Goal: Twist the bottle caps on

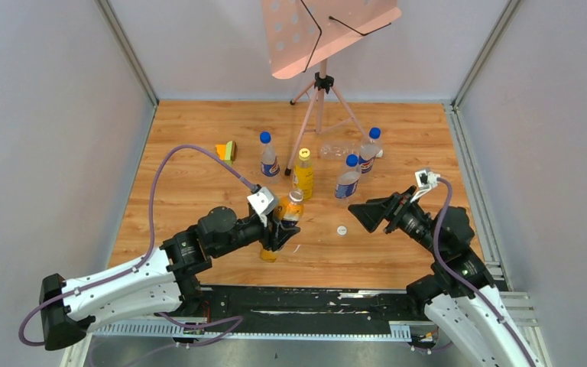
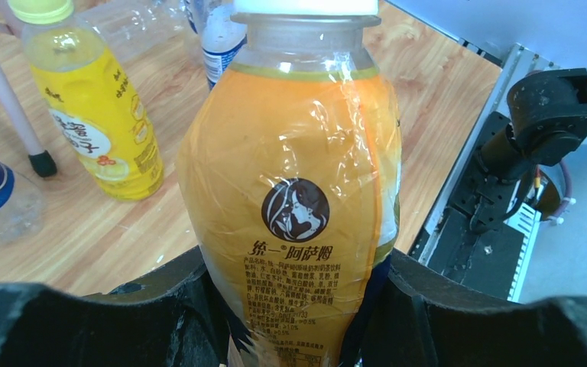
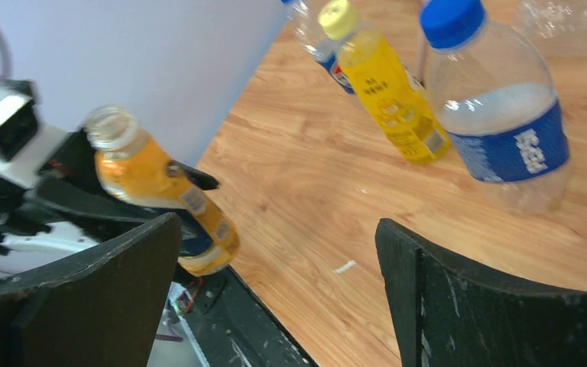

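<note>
My left gripper (image 1: 280, 227) is shut on the amber-brown bottle (image 1: 284, 218), holding it tilted well above the table. The wrist view shows its orange label (image 2: 298, 199) squeezed between both black fingers. From the right wrist the bottle's (image 3: 160, 187) clear neck looks uncapped. A small white bottle cap (image 1: 342, 229) lies on the wood between the arms. My right gripper (image 1: 361, 216) is open and empty, to the right of that cap; in its own view the right gripper (image 3: 275, 294) points toward the held bottle.
A yellow bottle (image 1: 303, 174) with a yellow cap and three clear bottles with blue caps (image 1: 268, 157) (image 1: 348, 177) (image 1: 369, 149) stand behind. A music stand's tripod (image 1: 319, 103) rises at the back centre. An orange and green item (image 1: 227, 151) lies at the back left.
</note>
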`<act>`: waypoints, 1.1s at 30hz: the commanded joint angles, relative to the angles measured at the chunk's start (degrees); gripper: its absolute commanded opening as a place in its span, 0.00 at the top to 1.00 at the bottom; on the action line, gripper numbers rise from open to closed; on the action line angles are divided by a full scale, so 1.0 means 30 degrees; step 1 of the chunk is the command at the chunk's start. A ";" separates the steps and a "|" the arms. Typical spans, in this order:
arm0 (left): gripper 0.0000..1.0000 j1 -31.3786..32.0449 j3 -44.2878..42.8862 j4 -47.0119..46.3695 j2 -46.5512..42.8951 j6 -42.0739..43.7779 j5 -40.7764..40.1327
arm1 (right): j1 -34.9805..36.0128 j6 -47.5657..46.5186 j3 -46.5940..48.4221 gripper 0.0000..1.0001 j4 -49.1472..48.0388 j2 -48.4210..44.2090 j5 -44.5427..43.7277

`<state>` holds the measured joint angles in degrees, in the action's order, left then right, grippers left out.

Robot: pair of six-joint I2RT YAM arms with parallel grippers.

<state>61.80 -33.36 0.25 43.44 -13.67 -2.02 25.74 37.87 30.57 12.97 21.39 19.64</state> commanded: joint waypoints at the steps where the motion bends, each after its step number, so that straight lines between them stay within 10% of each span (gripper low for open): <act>1: 0.58 -0.0018 0.0125 0.0588 -0.0630 0.0916 -0.0920 | 0.0005 -0.2206 0.1639 0.00 0.3316 0.3225 -0.1725; 17: 0.57 -0.0032 0.0782 0.2876 -0.2297 -0.0024 -0.2524 | 0.4974 -0.0133 0.2902 0.27 0.6167 1.4888 -1.1205; 33: 0.58 -0.0006 0.1892 0.3305 -0.3669 -0.0472 -0.2804 | 0.6877 -0.0230 0.4743 0.46 0.4214 2.0570 -1.2980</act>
<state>61.78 -27.88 10.87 32.95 -14.24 -10.00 45.32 36.56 42.02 28.47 80.82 -16.97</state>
